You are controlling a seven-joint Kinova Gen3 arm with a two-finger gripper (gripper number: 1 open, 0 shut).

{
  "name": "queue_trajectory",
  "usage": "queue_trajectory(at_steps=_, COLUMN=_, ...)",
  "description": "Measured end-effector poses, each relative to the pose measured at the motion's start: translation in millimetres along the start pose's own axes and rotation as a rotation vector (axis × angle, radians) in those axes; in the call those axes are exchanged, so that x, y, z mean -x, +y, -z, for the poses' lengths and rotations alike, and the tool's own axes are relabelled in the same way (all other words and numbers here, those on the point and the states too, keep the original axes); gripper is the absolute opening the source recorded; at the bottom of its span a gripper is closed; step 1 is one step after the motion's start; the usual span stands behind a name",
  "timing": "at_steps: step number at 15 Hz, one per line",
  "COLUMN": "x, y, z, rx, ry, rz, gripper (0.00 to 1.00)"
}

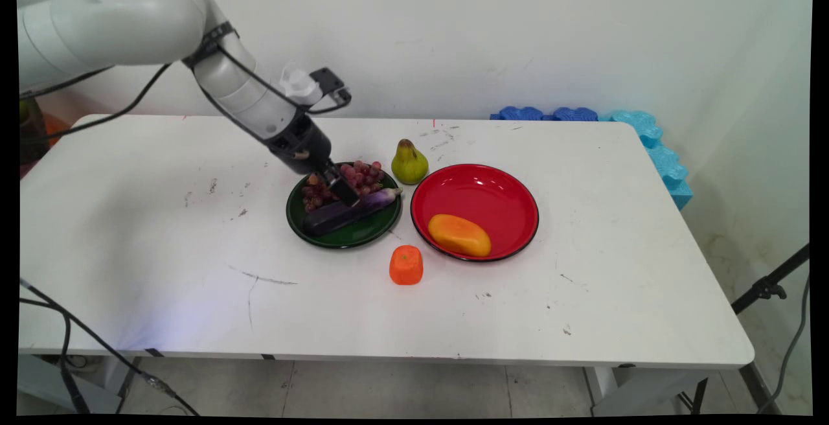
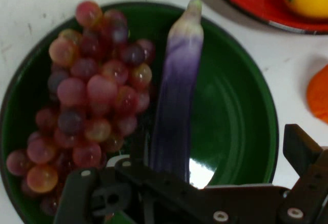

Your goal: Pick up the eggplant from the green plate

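A purple eggplant (image 1: 353,210) (image 2: 177,90) lies across the dark green plate (image 1: 363,234) (image 2: 241,111), beside a bunch of red grapes (image 1: 360,177) (image 2: 92,101). My gripper (image 1: 343,193) (image 2: 220,147) hangs low over this plate and is open. In the hand view one finger (image 2: 138,144) stands in the gap between the grapes and the eggplant. The other finger (image 2: 302,149) is out over the plate's far rim, so the eggplant's thick end lies between the jaws. Nothing is held.
A green pear (image 1: 409,162) stands just behind the green plate. To the right, a red plate (image 1: 479,195) holds a yellow-orange mango (image 1: 459,235). An orange fruit (image 1: 406,264) sits on the table in front of both plates. Blue foam blocks (image 1: 641,127) line the back right edge.
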Motion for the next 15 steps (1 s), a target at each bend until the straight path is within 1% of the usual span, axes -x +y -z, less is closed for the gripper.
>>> queue_trajectory(at_steps=6, x=25.4, y=-7.3, z=-26.0, rx=0.030, ry=-0.012, rz=-0.026, gripper=1.00)
queue_trajectory(at_steps=13, x=41.7, y=-18.3, z=-42.4, rx=0.017, ry=-0.008, rz=-0.098, gripper=1.00)
queue_trajectory(at_steps=14, x=43.4, y=-18.8, z=-43.3, rx=0.016, ry=-0.007, rz=-0.104, gripper=0.00)
queue_trajectory(at_steps=15, x=44.9, y=-19.3, z=-44.0, rx=0.015, ry=-0.006, rz=-0.110, gripper=0.00)
